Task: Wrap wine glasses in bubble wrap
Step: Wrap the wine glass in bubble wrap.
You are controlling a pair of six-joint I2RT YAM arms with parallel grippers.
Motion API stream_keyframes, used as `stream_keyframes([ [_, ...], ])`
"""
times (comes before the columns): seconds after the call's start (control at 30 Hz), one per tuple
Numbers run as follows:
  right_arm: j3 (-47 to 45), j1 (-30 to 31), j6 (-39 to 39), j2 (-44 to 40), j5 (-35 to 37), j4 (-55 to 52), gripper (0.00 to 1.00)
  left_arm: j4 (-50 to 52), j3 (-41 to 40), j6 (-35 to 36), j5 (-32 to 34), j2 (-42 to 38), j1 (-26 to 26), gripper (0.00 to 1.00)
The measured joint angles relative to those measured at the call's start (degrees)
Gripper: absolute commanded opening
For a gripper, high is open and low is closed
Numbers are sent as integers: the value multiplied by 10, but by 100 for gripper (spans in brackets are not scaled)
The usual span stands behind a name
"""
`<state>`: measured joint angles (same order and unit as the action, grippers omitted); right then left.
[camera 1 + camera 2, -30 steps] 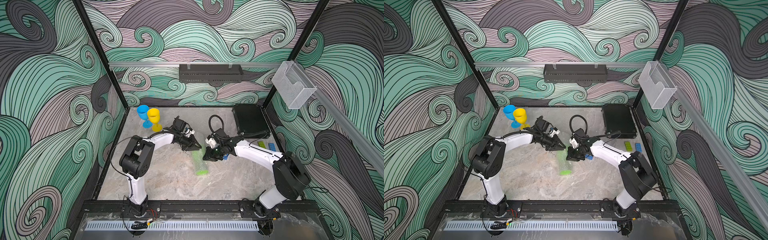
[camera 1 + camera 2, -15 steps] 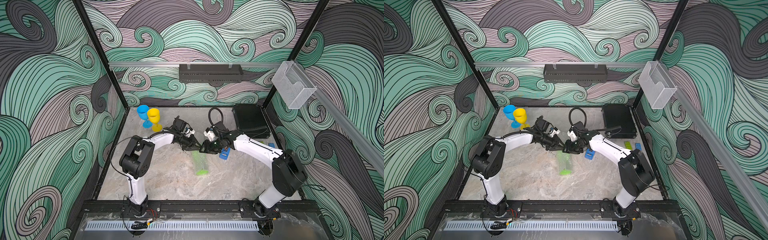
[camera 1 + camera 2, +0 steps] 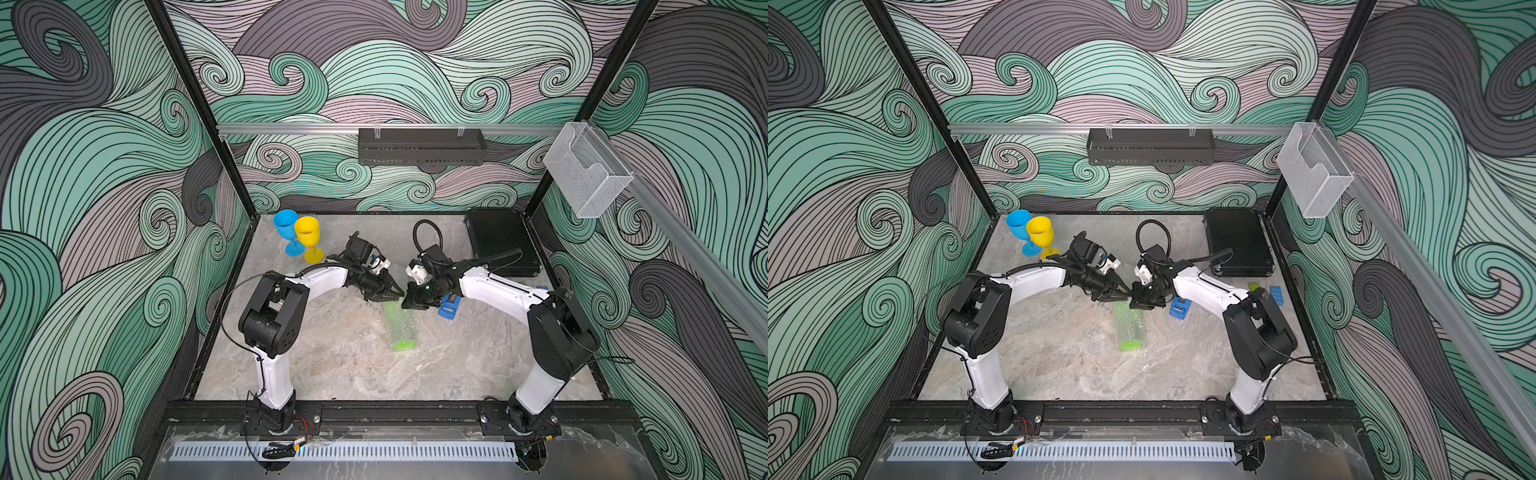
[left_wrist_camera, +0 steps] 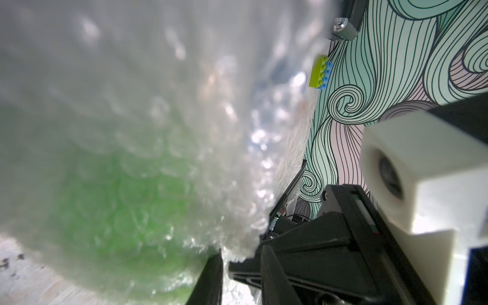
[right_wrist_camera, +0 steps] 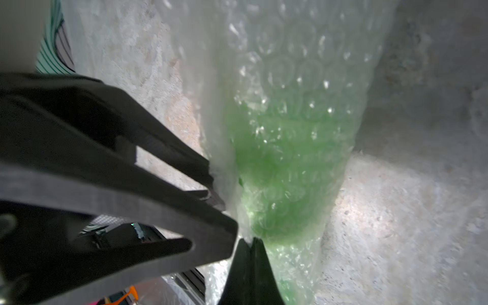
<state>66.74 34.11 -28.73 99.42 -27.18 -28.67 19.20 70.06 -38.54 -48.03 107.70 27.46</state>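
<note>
Bubble wrap (image 3: pixel 397 322) around the green goblet (image 3: pixel 404 344), centre frame, is newly nipped by the fully closed right gripper (image 3: pixel 408 304) beside the left gripper's (image 3: pixel 395 294) narrow pinch, readying end-sealing.

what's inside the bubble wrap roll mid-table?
Green goblet, lying on its side; one round end shows clearly at the near opening. The bubble wrap blurs the rest to a green smear.
</note>
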Motion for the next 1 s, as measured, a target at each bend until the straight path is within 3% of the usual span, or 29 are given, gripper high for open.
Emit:
stream_keyframes([
  [0.2, -17, -5, -3, 0, -19, 24, 0, 5, 0, 0, 5, -6, 1, 31],
  [0.53, -29, -7, -19, 0, -45, 56, 0, 48, 0, 4, 19, -49, 1, 58],
  [0.77, -32, -9, -28, 0, -49, 62, 0, 67, -13, 8, 25, -123, 0, 78],
  [1.0, -35, -9, -35, 0, -53, 70, 0, 69, -67, 22, 76, -137, -4, 86],
])
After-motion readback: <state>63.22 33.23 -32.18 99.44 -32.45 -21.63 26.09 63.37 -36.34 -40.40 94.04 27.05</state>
